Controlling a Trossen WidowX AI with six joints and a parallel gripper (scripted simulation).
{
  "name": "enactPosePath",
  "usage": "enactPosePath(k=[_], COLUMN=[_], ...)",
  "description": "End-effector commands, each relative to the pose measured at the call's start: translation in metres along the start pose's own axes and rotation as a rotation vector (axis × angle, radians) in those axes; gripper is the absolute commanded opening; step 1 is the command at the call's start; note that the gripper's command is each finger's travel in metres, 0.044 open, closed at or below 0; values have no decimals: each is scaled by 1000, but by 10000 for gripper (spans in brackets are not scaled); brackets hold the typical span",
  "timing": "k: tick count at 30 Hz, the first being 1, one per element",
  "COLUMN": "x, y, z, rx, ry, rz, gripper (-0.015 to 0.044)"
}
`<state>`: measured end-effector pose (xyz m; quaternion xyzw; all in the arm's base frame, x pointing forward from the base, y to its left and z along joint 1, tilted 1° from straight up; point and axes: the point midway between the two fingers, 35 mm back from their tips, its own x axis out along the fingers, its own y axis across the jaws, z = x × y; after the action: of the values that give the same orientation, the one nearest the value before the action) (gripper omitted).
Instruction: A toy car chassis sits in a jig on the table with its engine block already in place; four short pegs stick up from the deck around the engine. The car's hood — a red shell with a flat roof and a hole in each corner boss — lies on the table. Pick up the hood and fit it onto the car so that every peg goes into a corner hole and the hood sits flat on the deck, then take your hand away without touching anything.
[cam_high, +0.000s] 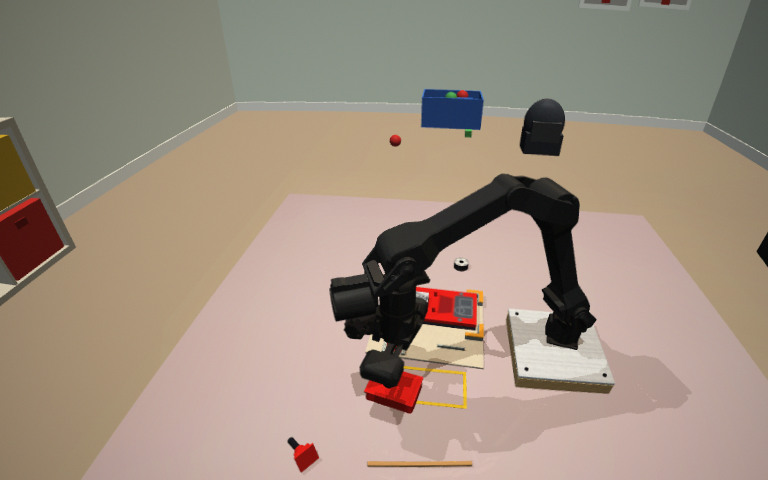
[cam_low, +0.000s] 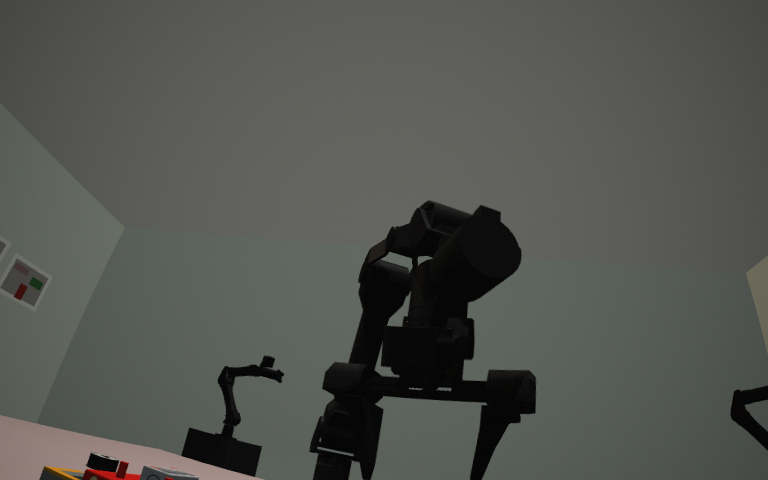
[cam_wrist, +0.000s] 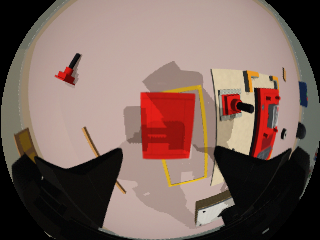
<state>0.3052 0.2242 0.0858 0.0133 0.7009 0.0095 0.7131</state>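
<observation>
The red hood (cam_high: 410, 396) (cam_wrist: 167, 112) lies on the table, overlapping one end of a yellow outlined rectangle (cam_high: 465, 390) (cam_wrist: 204, 125). My gripper (cam_low: 421, 474) (cam_wrist: 170, 153) is wide open and empty, pointing down above the hood. In the top view it hides part of the hood. The red chassis (cam_high: 447, 316) (cam_wrist: 261, 130) sits in the jig (cam_high: 474, 357) (cam_wrist: 242, 135) with orange corner brackets. The grey engine block (cam_low: 169, 472) (cam_wrist: 273, 116) is on its deck, with a red peg (cam_low: 122, 469) beside it. Not every peg can be made out. The arm hides part of the chassis in the top view.
A red piece with a black handle (cam_wrist: 245, 107) stands on the jig board, near a thin rod (cam_high: 450, 347). A red tool (cam_high: 305, 457) (cam_wrist: 66, 76) and a wooden stick (cam_high: 419, 463) (cam_wrist: 92, 142) lie on the hood's other side. A black-and-white ring (cam_high: 461, 264) lies beyond the chassis.
</observation>
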Motion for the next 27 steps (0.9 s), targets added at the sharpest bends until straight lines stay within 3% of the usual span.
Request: enactPosePath(k=[1, 27], x=[0, 24], y=[-1, 0], z=[2, 4], rx=[13, 13], ry=[2, 2], rz=[-8, -8], gripper=[440, 440])
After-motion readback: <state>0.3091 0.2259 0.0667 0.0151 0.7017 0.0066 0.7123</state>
